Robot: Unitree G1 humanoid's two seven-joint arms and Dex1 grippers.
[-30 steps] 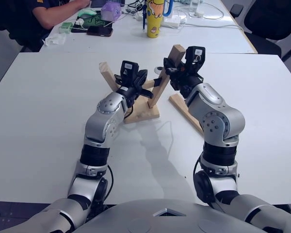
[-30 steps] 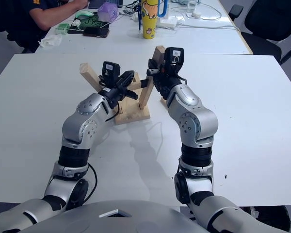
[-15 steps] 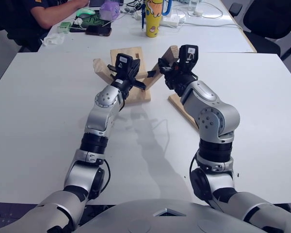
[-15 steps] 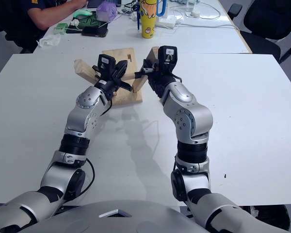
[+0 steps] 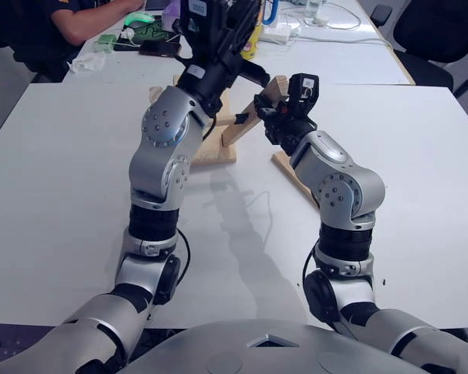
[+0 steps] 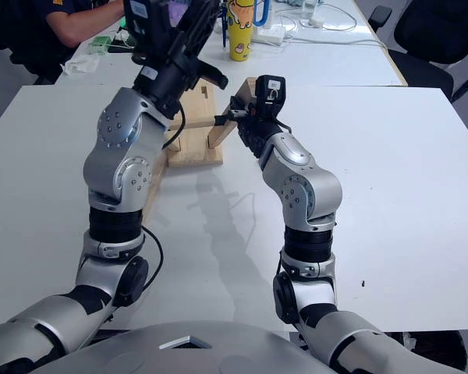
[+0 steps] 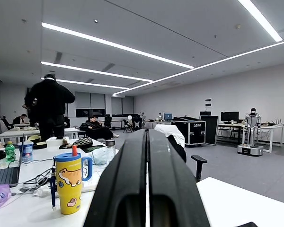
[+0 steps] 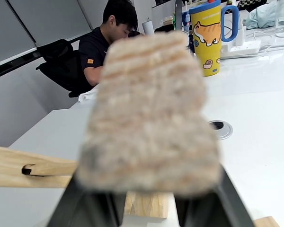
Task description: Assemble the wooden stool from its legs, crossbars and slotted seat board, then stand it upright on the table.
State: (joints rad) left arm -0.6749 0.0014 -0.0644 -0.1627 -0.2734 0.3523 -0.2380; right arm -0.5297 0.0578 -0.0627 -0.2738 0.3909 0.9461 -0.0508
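Gripping 1 leg [image 5: 238, 128], right pincer [image 5: 264, 105] holds it tilted at the seat board [image 5: 210, 153], probably for slotting; left pincer [image 7: 146, 142] closed, empty.

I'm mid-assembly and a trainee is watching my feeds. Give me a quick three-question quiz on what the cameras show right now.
1. True or false: the left gripper is holding something.
2. The right gripper is: A) open B) shut on a stool leg C) shut, empty.
3. Fill in: the loose wooden piece that no gripper touches lies on the ___.
Key: 1 false, its fingers are shut on nothing; 2 B; 3 table.
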